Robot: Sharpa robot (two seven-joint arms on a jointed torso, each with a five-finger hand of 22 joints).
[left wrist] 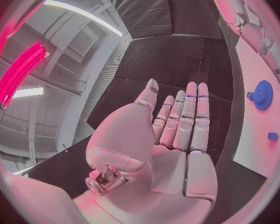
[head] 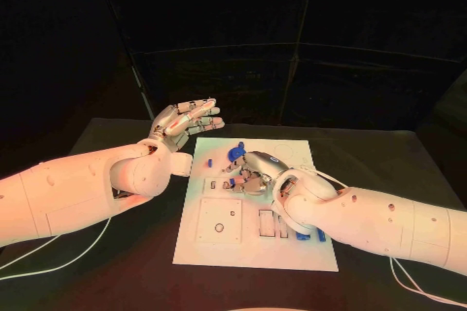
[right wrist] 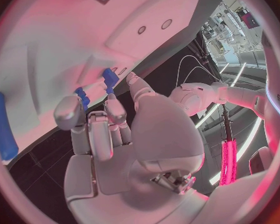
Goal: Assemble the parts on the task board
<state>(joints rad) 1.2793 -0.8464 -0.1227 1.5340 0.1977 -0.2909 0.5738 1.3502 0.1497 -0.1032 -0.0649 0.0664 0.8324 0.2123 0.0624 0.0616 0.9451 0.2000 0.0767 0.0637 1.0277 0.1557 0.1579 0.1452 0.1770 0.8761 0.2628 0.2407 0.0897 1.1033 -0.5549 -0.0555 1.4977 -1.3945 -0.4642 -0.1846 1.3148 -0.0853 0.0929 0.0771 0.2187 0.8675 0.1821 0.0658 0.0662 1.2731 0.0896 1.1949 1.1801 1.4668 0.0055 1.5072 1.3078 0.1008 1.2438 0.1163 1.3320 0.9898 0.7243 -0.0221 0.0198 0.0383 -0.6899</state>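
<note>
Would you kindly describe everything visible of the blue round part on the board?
The blue round part is a disc, plastic by its look, with a small knob at one side and a centre hole, as the left wrist view shows. It lies on the white board near the far edge, just beyond the right robot hand; whether they touch is unclear.

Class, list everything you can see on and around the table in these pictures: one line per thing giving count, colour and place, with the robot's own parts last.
Table: one, black, under everything.
Task board: one, white, middle of the table.
Round part: one, blue, far end of the board.
Small parts: several, blue, scattered on the board; exact count unclear.
Cables: white, trailing from both arms over the table.
Left hand: one, white and silver, raised beside the board's far left corner, fingers apart, holding nothing.
Right hand: one, silver, over the board's middle, fingers curled down at a small blue part; grip unclear.
</note>
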